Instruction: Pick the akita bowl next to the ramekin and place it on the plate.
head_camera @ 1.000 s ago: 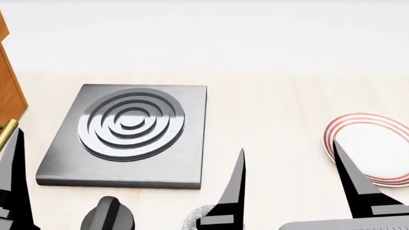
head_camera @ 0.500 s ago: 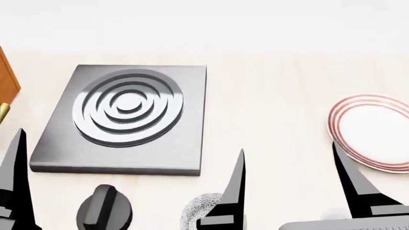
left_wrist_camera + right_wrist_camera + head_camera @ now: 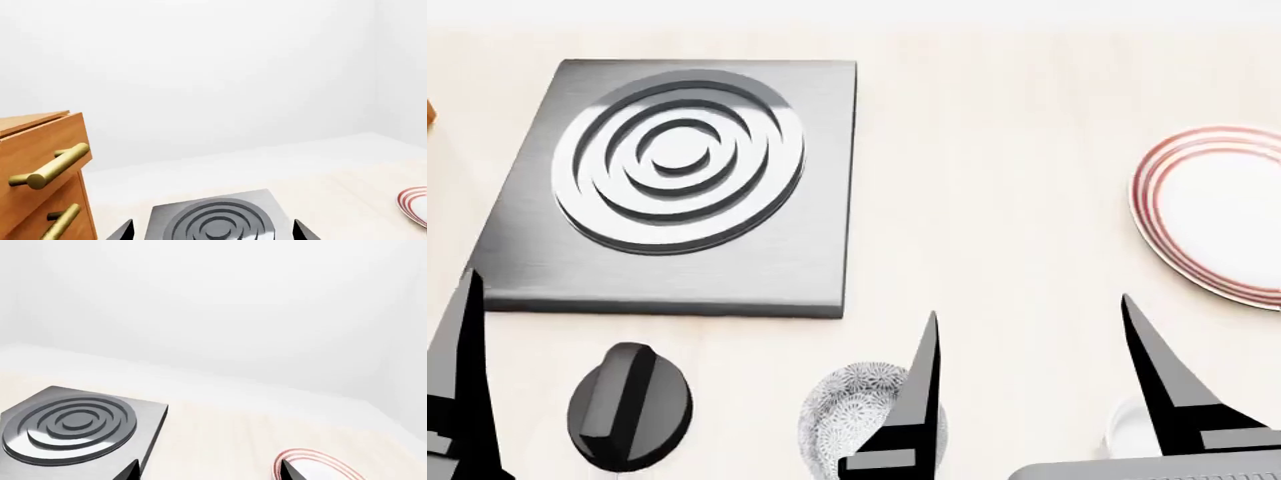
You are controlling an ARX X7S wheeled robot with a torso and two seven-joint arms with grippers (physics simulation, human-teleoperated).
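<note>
A speckled grey-and-white akita bowl (image 3: 841, 410) sits near the counter's front edge, partly hidden behind one finger of my right gripper (image 3: 1028, 306). To its right, the white ramekin (image 3: 1124, 430) peeks out beside that gripper's other finger. Farther back on the right lies the red-ringed plate (image 3: 1214, 210), cut by the frame edge. The right gripper (image 3: 210, 462) hovers open and empty above the bowl and ramekin. My left gripper (image 3: 212, 230) is open too, with the stove seen between its tips. Only one of its fingers (image 3: 461, 380) shows in the head view.
A grey square stove plate (image 3: 681, 180) with concentric rings lies at the back left. In front of it sits a black knob (image 3: 627, 405). Wooden drawers (image 3: 40, 170) with brass handles stand at the far left. A white wall closes the back of the counter.
The head view has tilted down: stove plate and plate slid up the picture, while the knob, bowl and ramekin came further into view. The gripper fingers keep their places in the frame.
</note>
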